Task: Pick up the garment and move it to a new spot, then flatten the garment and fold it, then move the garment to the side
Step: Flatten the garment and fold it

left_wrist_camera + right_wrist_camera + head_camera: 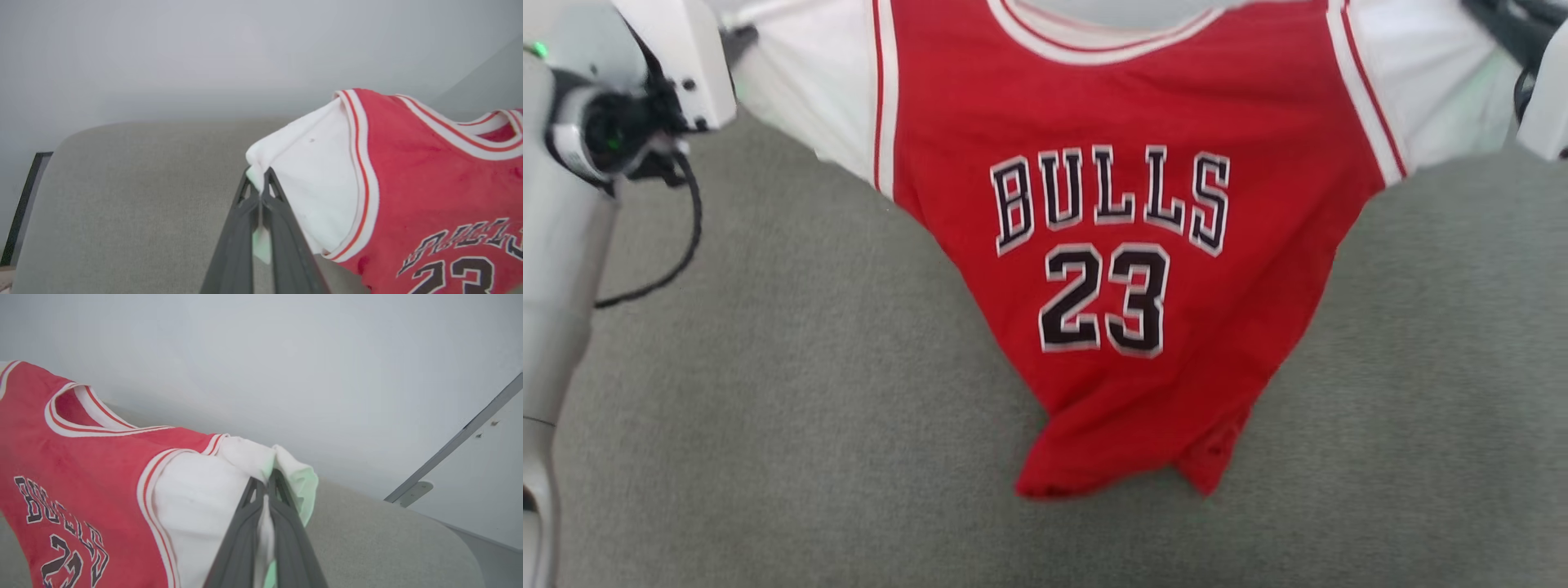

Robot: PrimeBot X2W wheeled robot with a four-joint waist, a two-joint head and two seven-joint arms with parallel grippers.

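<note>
The garment, a red jersey with white sleeves and black "BULLS 23" lettering, hangs stretched between my two arms above the grey surface; its hem sags and bunches at the bottom. In the left wrist view my left gripper is shut on the edge of one white sleeve. In the right wrist view my right gripper is shut on the other white sleeve, cloth pinched between its dark fingers. The striped neck trim faces the top of the head view.
A grey carpet-like surface spreads under the garment. My left arm's pale forearm and cable stand at the left edge of the head view. A pale wall rises behind, with a dark frame edge at the far left.
</note>
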